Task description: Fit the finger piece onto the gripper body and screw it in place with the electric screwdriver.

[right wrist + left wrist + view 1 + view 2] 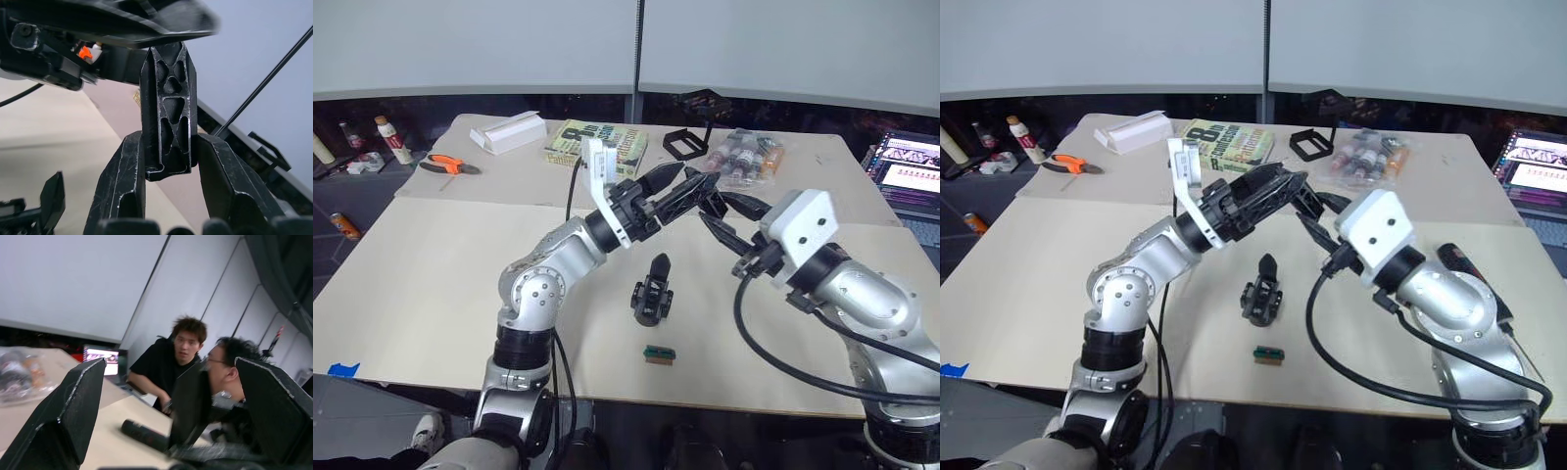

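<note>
My right gripper (pixel 710 204) is shut on the finger piece (pixel 168 112), a slim black ribbed piece held upright above the middle of the table. My left gripper (pixel 697 178) meets it there, open, its fingers (pixel 73 416) spread on either side of the piece (pixel 191 404) without closing on it. The gripper body (pixel 653 290), a small black block with one pointed finger, stands on the table below both grippers. The electric screwdriver (pixel 1472 279), black with red marks, lies on the table at the right behind my right arm and appears again (pixel 144 433) in the left wrist view.
A small green-and-tan block (pixel 659 354) lies near the front edge. At the back are a white box (pixel 509 131), a book (pixel 597 145), orange pliers (pixel 448 164), a black frame (pixel 685 143) and a bag of bottles (pixel 742 155). A laptop (pixel 909 166) and two seated people (pixel 176 357) are at the right.
</note>
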